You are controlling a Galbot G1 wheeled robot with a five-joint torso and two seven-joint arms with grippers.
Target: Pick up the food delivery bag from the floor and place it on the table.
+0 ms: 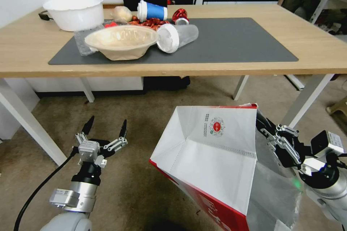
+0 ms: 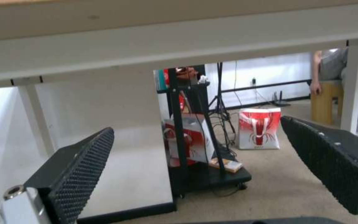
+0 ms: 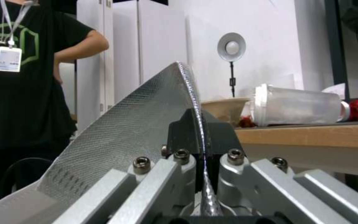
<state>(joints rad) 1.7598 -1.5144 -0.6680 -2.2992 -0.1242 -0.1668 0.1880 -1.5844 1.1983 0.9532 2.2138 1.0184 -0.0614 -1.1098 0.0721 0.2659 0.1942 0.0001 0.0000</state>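
Note:
The food delivery bag (image 1: 213, 158) hangs tilted in front of the table (image 1: 231, 68), its white side with the round red logo facing up and its red side below. My right gripper (image 1: 261, 124) is shut on the bag's silver foil rim. In the right wrist view the foil edge (image 3: 133, 124) runs between the pinched fingers of my right gripper (image 3: 200, 137). My left gripper (image 1: 107, 124) hovers open and holds nothing over the carpet floor (image 1: 130, 173), left of the bag. In its wrist view the open left gripper (image 2: 197, 127) points under the table (image 2: 146, 37).
On the dark grey mat (image 1: 231, 39) lie a beige bowl (image 1: 121, 41), a tipped clear cup (image 1: 179, 36) and a blue cup (image 1: 151, 10), and beside the mat a white bowl (image 1: 74, 11). White table legs (image 1: 307, 97) stand beside the bag. A black cart (image 2: 199, 155) and another red-and-white bag (image 2: 259, 129) sit beyond the table.

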